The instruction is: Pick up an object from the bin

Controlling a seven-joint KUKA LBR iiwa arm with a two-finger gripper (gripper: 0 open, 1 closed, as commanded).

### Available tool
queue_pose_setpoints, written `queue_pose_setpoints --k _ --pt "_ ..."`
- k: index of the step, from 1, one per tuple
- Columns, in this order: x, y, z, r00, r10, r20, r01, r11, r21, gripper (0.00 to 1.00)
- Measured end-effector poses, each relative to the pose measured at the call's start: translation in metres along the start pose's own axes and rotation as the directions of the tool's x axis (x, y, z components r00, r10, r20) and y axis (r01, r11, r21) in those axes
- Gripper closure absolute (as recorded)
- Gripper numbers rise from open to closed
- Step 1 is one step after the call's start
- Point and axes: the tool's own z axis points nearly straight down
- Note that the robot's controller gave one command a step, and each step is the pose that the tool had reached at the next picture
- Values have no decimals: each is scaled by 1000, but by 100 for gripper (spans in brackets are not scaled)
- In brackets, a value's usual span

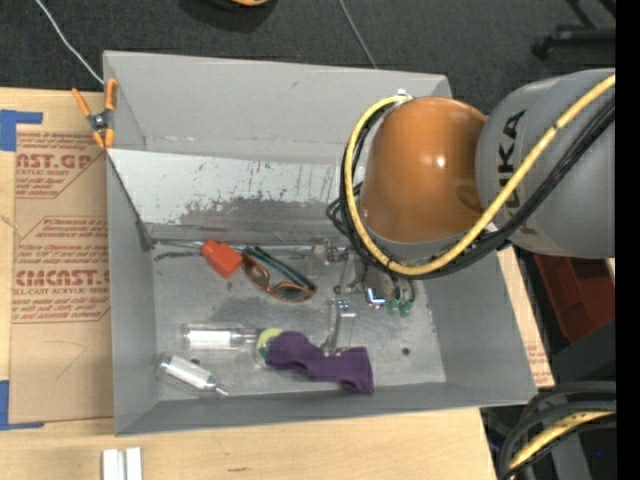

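My gripper (338,330) comes down from under the orange wrist cover into the front middle of the bin. Its tip stands right over the upper edge of a crumpled purple cloth (325,362) lying near the bin's front wall. A small yellow-green ball (267,340) rests against the cloth's left end. Behind and to the left of the gripper lies a pair of brown-rimmed glasses (281,276). Whether anything is gripped is hidden.
An orange-red plastic piece (222,258) lies left of the glasses. A clear tube (218,338) and a clear plastic piece (189,372) lie at the front left. A small green thing (402,306) sits under the wrist on the right.
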Motion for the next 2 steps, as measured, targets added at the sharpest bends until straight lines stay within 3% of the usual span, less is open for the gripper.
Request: queue_pose_setpoints --k 1,2 --pt "-2 -1 -5 1000 2 8 -2 1000 -1 0" --pt "17 -4 142 1000 16 7 -16 1000 -2 0"
